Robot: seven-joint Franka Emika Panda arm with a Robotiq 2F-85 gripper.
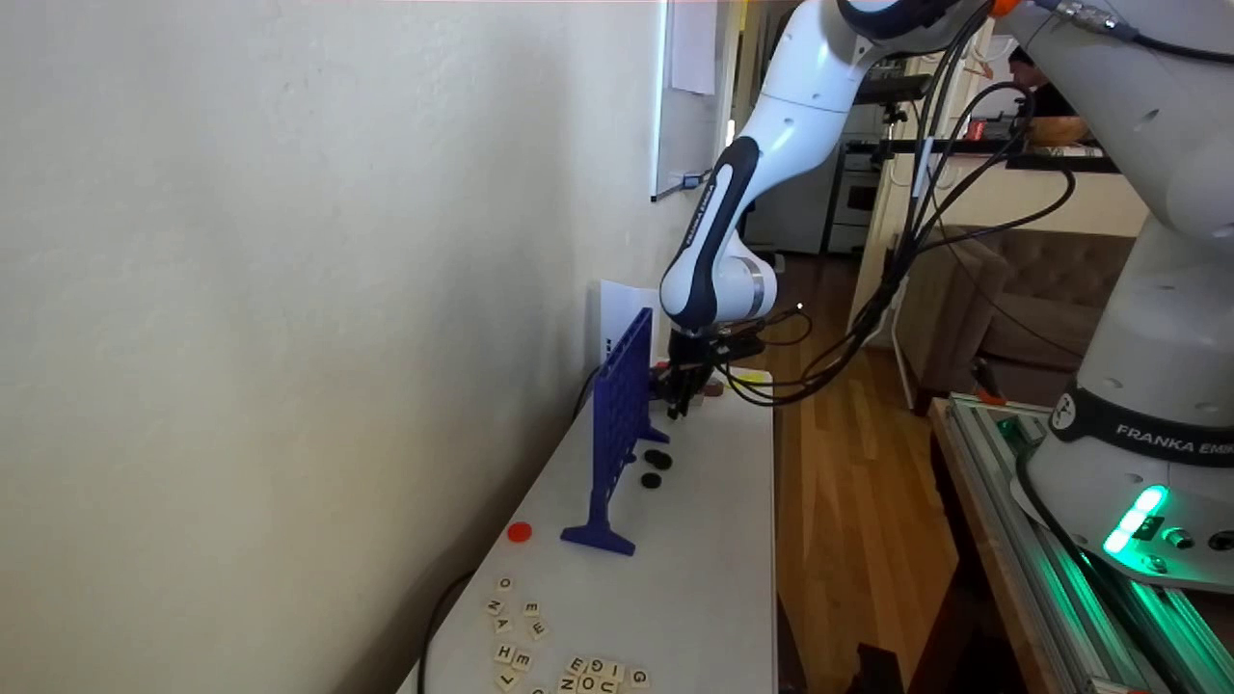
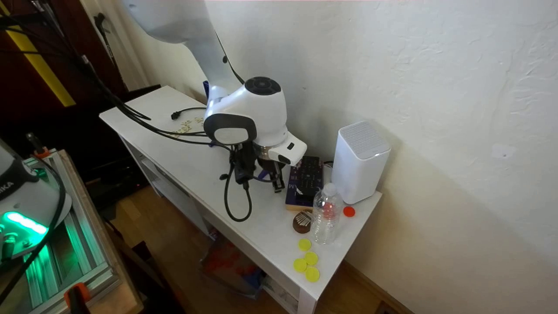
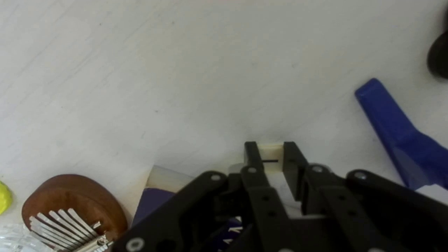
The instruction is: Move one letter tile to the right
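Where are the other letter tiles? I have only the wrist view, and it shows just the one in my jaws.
Observer: In an exterior view the other letter tiles lie on the table, nearer that camera than the blue frame.
Operator: My jaws are shut on this tile. Does anything tall stand by the dark book?
Observer: Yes, an exterior view shows a white box upright beside it.
Operator: I see part of one yellow disc. Are there more?
Observer: Yes, an exterior view shows four yellow discs lying flat on the table.
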